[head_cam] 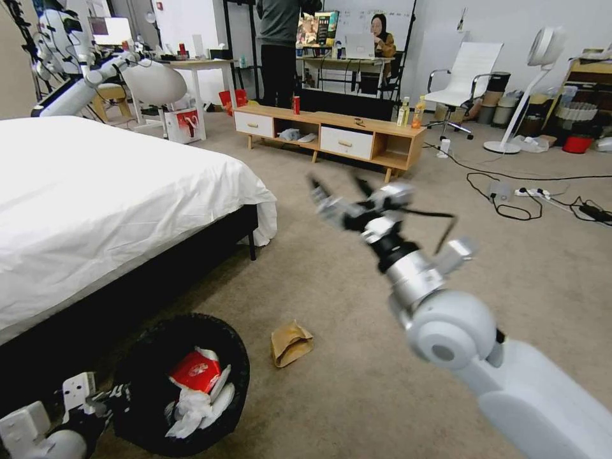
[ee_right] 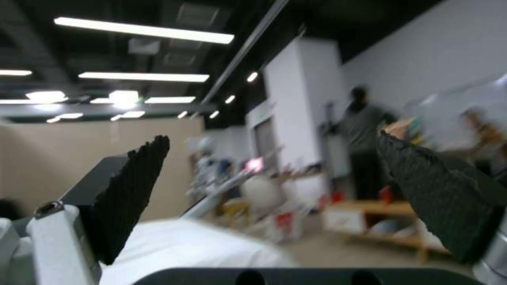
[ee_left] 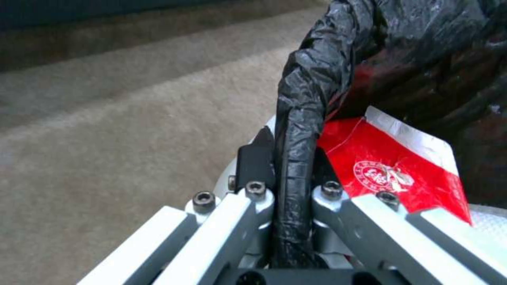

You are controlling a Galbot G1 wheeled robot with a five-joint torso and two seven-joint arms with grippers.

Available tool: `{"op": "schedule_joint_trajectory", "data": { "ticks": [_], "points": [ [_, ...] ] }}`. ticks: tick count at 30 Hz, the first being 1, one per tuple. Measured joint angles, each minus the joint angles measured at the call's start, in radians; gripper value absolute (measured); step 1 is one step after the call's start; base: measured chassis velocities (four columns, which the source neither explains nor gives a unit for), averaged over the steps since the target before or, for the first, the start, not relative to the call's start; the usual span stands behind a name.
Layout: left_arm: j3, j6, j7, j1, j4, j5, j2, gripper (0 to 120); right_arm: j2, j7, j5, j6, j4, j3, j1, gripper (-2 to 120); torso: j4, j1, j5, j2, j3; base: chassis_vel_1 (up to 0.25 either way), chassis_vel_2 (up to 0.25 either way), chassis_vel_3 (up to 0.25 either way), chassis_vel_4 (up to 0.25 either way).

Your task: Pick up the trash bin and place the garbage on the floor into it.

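At the lower left of the head view, the left pincer (head_cam: 118, 400) is clamped on the rim of the trash bin (head_cam: 153, 344), which sits low beside the dark base of the bed (head_cam: 95, 191). The left wrist view shows this closely: the black bag-wrapped rim (ee_left: 296, 130) runs straight between the two closed fingers (ee_left: 253, 158), pinched tight. Inside the bin lie a red snack packet (head_cam: 196, 371) and crumpled white tissues (head_cam: 194, 408); the packet's red face with its white emblem (ee_left: 391, 166) sits just beside the gripped rim.

A crumpled brown paper bag (head_cam: 290, 343) lies on the beige carpeted floor (head_cam: 357, 395), just right of the bin and apart from it, in the lower middle of the frame.

The right pincer (head_cam: 338, 191) hangs in the air at the centre of the head view, well above the floor and apart from the bag. It looks somewhat blurred there, but the right wrist view shows its two dark ribbed fingers (ee_right: 132, 186) spread wide with nothing between them, pointing toward the far room.
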Motion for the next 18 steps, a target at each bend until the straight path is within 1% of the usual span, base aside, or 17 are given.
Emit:
{"op": "schedule_joint_trajectory", "data": {
  "ticks": [2,3,4,5,6,7,8,9,11,12,14,15,16,18],
  "points": [
    [0.000,0.000,0.000,0.000,0.000,0.000,0.000,3,0.000,0.000,0.000,0.000,0.000,0.000,0.000,100,0.0000,0.000,0.0000,0.000,0.000,0.000,0.000,0.000,0.000],
    [-0.007,0.000,0.002,0.005,-0.009,0.005,-0.006,3,-0.014,-0.011,-0.044,0.008,0.009,0.088,-0.074,99,-0.0017,0.000,-0.0001,0.000,0.000,0.000,0.000,0.000,0.000],
    [-0.007,0.000,0.002,0.005,-0.009,0.005,-0.006,3,-0.014,-0.011,-0.044,0.008,0.009,0.088,-0.074,99,-0.0017,0.000,-0.0001,0.000,0.000,0.000,0.000,0.000,0.000],
    [-0.012,0.000,0.004,0.009,-0.014,0.005,-0.010,3,-0.021,-0.020,-0.066,0.013,0.018,0.136,-0.127,99,-0.0006,0.000,-0.0003,0.000,0.000,0.000,0.000,0.000,0.000],
    [-0.020,0.000,0.006,0.016,-0.019,0.006,-0.017,3,-0.029,-0.034,-0.107,0.023,0.029,0.199,-0.201,99,-0.0014,0.000,-0.0003,0.000,0.000,0.000,0.000,0.000,0.000],
    [-0.020,0.000,0.006,0.016,-0.019,0.006,-0.017,3,-0.029,-0.034,-0.107,0.023,0.029,0.199,-0.201,99,-0.0014,0.000,-0.0003,0.000,0.000,0.000,0.000,0.000,0.000],
    [-0.025,0.000,0.006,0.021,-0.022,0.008,-0.023,3,-0.030,-0.044,-0.141,0.029,0.035,0.236,-0.249,99,-0.0007,0.000,0.0000,0.000,0.000,0.000,0.000,0.000,0.000],
    [-0.025,0.000,0.006,0.021,-0.022,0.008,-0.023,3,-0.030,-0.044,-0.141,0.029,0.035,0.236,-0.249,99,-0.0007,0.000,0.0000,0.000,0.000,0.000,0.000,0.000,0.000],
    [-0.028,0.000,0.010,0.031,-0.028,0.010,-0.034,3,-0.017,-0.055,-0.226,0.037,0.051,0.314,-0.336,100,-0.0005,0.000,-0.0005,0.000,0.000,0.000,0.000,0.000,0.000],
    [-0.028,0.000,0.010,0.031,-0.028,0.010,-0.034,3,-0.017,-0.055,-0.226,0.037,0.051,0.314,-0.336,100,-0.0005,0.000,-0.0005,0.000,0.000,0.000,0.000,0.000,0.000],
    [-0.030,0.000,0.015,0.040,-0.034,0.015,-0.044,3,0.002,-0.058,-0.303,0.048,0.069,0.365,-0.426,99,-0.0007,0.000,-0.0002,0.000,0.000,0.000,0.000,0.000,0.000],
    [-0.030,0.000,0.015,0.040,-0.034,0.015,-0.044,3,0.002,-0.058,-0.303,0.048,0.069,0.365,-0.426,99,-0.0007,0.000,-0.0002,0.000,0.000,0.000,0.000,0.000,0.000],
    [-0.030,0.000,0.017,0.044,-0.037,0.017,-0.046,3,0.006,-0.058,-0.318,0.048,0.073,0.375,-0.449,99,-0.0009,0.000,-0.0001,0.000,0.000,0.000,0.000,0.000,0.000],
    [-0.030,0.000,0.019,0.051,-0.042,0.020,-0.053,3,0.021,-0.053,-0.356,0.048,0.083,0.400,-0.513,99,-0.0005,0.000,-0.0004,0.000,0.000,0.000,0.000,0.000,0.000]
  ]
}}
